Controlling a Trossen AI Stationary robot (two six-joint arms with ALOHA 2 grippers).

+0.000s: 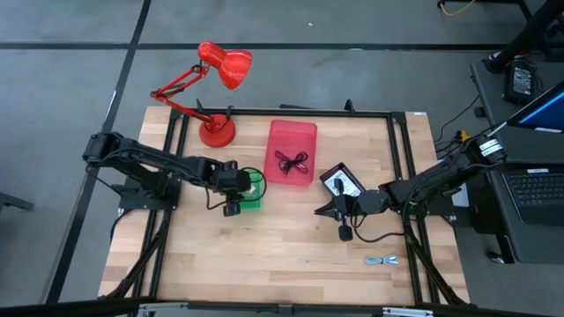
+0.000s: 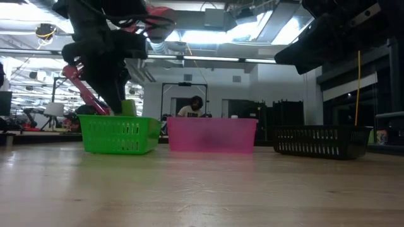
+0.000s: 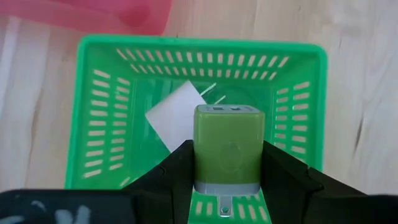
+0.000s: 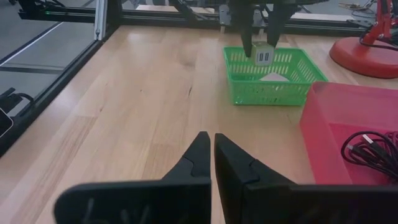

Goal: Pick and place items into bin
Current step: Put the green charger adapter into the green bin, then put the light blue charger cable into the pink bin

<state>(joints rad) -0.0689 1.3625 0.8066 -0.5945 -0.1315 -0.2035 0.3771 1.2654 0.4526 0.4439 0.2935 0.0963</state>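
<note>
- A small green plug-in charger (image 3: 228, 148) is clamped between the fingers of the left gripper (image 3: 227, 163) and is held just above the open green basket (image 3: 102, 112), which stands on the table (image 1: 282, 255) just beside the pink bin.
- A white plug-in charger is already seen lying on the floor of the green basket, directly under the green charger.
- In the pink bin (image 1: 292, 132), at the middle of the table, a dark coiled cable (image 1: 291, 161) is already lying; its maroon tint is suggested in the right wrist view.
- A black basket (image 1: 342, 182) stands to the right of the pink bin; something pale is seen in it from above, but what it is cannot be told.
- One blue-grey coiled cable (image 1: 382, 261) is left loose on the table near the front right edge, well apart from all three containers.
- The right gripper (image 4: 213, 163) is held well above the table in front of the black basket, with its fingers closed together and nothing between them.
- The task is judged well advanced: the green charger has yet to be released into the green basket, and the loose cable has yet to be picked up.
- The red desk lamp (image 1: 218, 88) at the back left is not part of the sorting.
</note>
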